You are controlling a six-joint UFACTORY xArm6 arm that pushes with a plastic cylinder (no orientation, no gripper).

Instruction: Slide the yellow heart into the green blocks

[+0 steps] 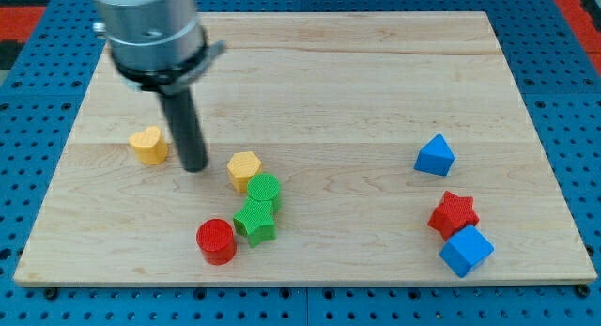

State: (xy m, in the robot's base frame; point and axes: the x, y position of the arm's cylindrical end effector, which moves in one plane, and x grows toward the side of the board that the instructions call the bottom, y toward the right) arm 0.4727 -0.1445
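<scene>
A pale wooden board point(376, 72) with visible grain lies flat on a blue pegboard bench point(38, 44) dotted with holes; a strip of red shows along the view's top corners. The arm's grey metal cylinder point(150, 30) hangs over the board's upper left, and the dark rod point(183, 124) drops straight down from it.

My tip point(193, 167) rests on the wood between two yellow blocks. The tool is a plain rod with nothing to spread or pinch, and it holds nothing. The yellow heart point(148, 145) sits just to the view's left of the tip, close beside the rod but whether touching I cannot tell. To the tip's right, a little lower, is a yellow hexagon point(244, 167).

The green blocks lie below and right of the tip: a green cylinder point(265, 190) touching the hexagon's lower right edge, and a green star point(254, 220) pressed against the cylinder from below. A red cylinder point(216, 240) stands just to the view's left of the star. So the heart is well left of the green pair, with the rod and the hexagon between them.

Far off on the view's right are a blue triangle point(434, 156), and lower down a red star point(453, 213) touching a blue cube point(466, 250).
</scene>
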